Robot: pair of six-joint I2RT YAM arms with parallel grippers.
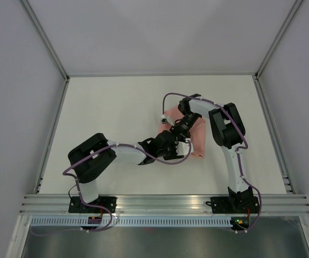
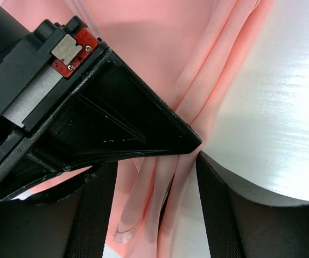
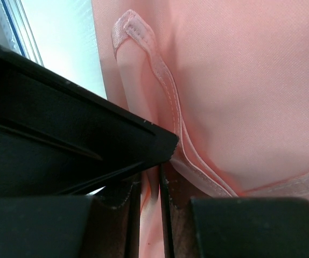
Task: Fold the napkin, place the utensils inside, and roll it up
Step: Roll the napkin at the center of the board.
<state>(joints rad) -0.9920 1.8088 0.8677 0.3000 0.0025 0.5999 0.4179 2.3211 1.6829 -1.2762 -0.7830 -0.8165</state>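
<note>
The pale pink napkin [image 1: 200, 141] lies right of the table's middle, gathered into long folds [image 2: 144, 32], and both grippers meet over it. My left gripper [image 1: 180, 146] [image 2: 154, 215] stands open and straddles the folds, which run between its fingers [image 2: 98, 215]. A pinched fold sits in my right gripper [image 1: 177, 132] [image 3: 150, 215], which is shut on it next to the stitched hem [image 3: 165, 91]. Its black body [image 2: 90, 107] fills the upper left of the left wrist view. The utensils are hidden.
White tabletop [image 1: 111, 107] stretches to the left of and behind the napkin, with grey walls and metal frame rails [image 1: 52, 134] on three sides. The arm bases [image 1: 92, 205] sit on the near rail.
</note>
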